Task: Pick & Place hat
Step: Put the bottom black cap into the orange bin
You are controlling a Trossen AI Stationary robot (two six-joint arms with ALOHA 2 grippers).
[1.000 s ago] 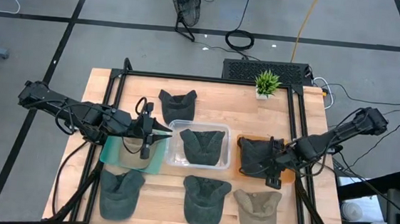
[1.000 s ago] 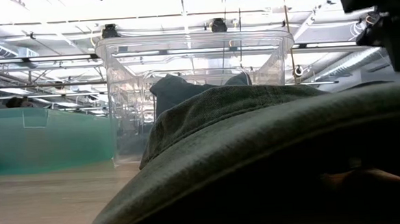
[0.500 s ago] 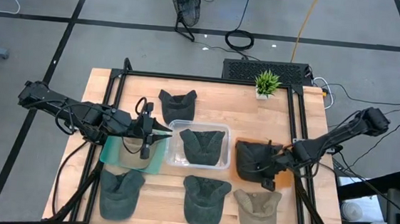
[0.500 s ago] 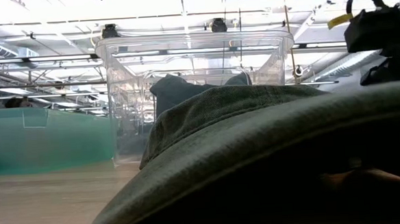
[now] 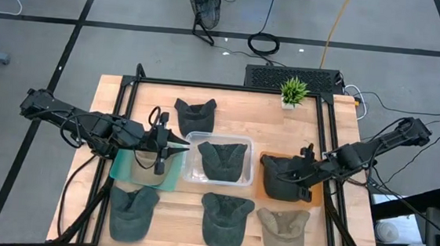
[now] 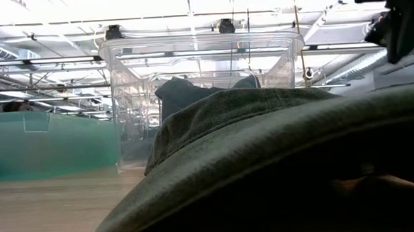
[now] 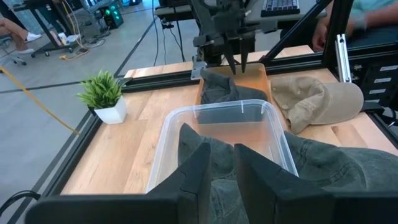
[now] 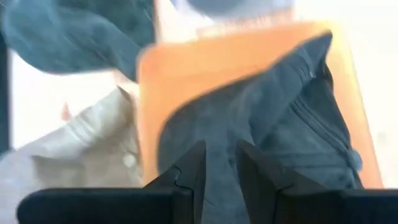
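Over orange tray (image 5: 316,198), right tool (image 5: 305,163) above dark hat (image 5: 279,177)

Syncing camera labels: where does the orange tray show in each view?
High view: orange tray sits right of centre, dark cap lying in it, right tool above it.
Low view: not visible; a cap up close fills the foreground.
Left wrist view: far end of the table, beyond the clear bin, tray rim at.
Right wrist view: fills the middle, rim at.
Shared landmark: the tan cap next to the tray.
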